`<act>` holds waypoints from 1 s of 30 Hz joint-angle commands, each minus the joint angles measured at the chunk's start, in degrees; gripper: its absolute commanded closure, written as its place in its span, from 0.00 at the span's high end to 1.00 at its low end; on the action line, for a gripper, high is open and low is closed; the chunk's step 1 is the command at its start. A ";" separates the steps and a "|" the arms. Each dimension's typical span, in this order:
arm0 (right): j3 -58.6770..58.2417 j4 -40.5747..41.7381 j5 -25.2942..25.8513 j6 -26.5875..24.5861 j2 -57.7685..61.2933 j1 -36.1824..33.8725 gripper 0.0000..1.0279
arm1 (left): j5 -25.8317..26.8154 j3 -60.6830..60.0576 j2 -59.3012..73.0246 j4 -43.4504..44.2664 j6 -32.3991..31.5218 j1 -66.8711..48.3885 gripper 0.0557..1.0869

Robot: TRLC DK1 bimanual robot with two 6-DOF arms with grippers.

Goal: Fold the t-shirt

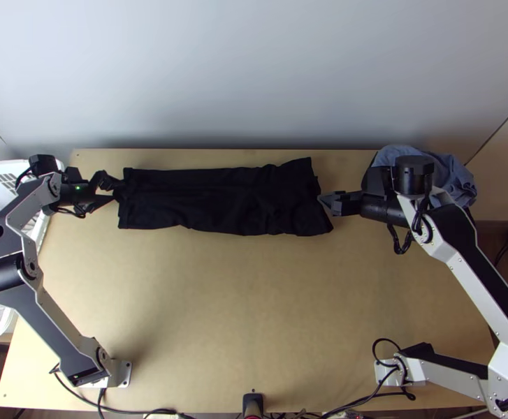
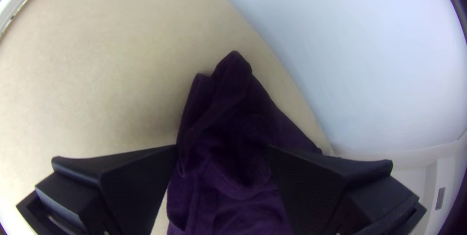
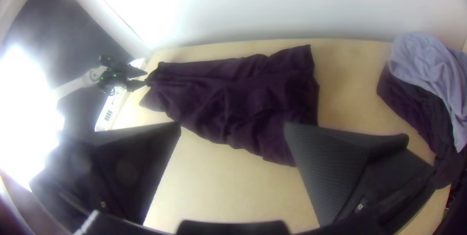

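A black t-shirt (image 1: 219,200) lies as a long, narrow folded strip across the table's far part, with some wrinkles; it looks dark purple in both wrist views. At the strip's left end is my left gripper (image 1: 109,190), fingers spread. The left wrist view has bunched cloth (image 2: 233,118) between the parted tips of the left gripper (image 2: 224,148). My right gripper (image 1: 329,201) is at the strip's right end. Seen from its own wrist, the right gripper (image 3: 232,125) has its fingers wide apart, the t-shirt (image 3: 243,94) lying beyond them.
A pile of blue-grey and dark cloth (image 1: 456,174) lies at the table's far right corner, partly behind the right arm. A white basket (image 1: 40,234) stands at the left edge under the left arm. Bare tabletop (image 1: 254,300) stretches between the strip and the arms' bases.
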 commanded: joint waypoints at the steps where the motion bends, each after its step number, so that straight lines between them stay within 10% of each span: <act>1: -0.35 0.28 0.05 0.14 0.30 0.15 0.96 | -0.33 1.20 1.63 -0.07 0.61 -1.10 0.87; 26: 1.06 0.55 0.05 0.58 3.63 0.23 0.96 | -2.44 5.16 6.72 -3.49 3.69 -5.24 0.85; 30: 0.97 0.55 0.05 0.67 3.72 0.41 0.96 | -2.09 5.69 8.57 -4.11 2.99 -5.24 0.03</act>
